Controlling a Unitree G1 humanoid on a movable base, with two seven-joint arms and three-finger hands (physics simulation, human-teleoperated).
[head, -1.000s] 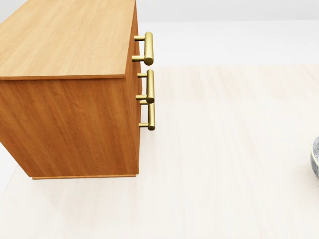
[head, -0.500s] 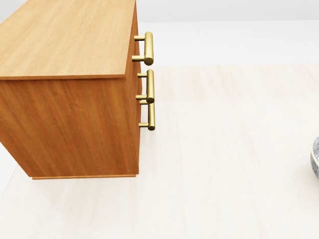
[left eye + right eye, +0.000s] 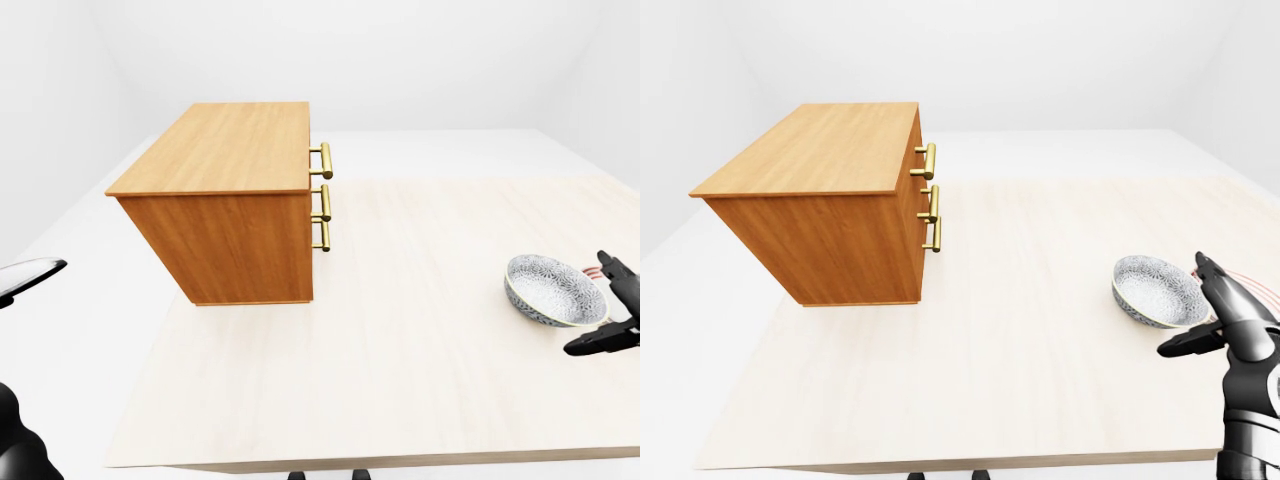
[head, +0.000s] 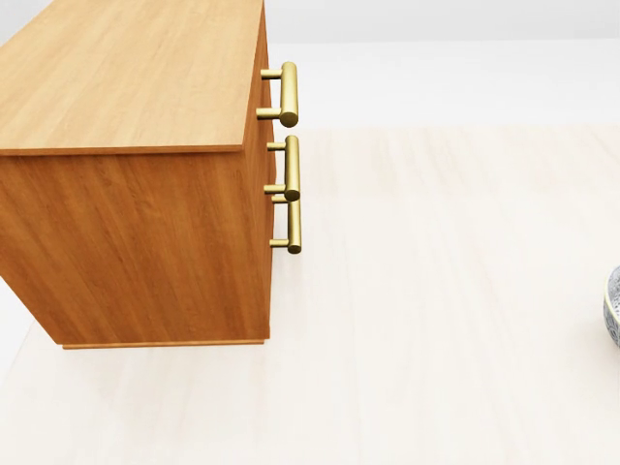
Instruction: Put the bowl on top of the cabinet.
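Nothing has moved since the earlier frames: the head view shows the same picture, with cabinet and bowl where they were. The wooden cabinet (image 3: 240,190) stands on the pale table (image 3: 400,330), toward its far left corner. Its three brass handles (image 3: 323,195) face the table's right edge, and its top is bare. The patterned bowl (image 3: 1155,290) sits upright on the table close to the right edge, well apart from the cabinet. The right hand (image 3: 1228,322) is just beside the bowl's right side with its fingers spread, one along the rim and one below it, closed on nothing. A dark part of the left arm (image 3: 28,278) enters at the left edge of the left-eye view; whether the left hand is spread or closed cannot be told.
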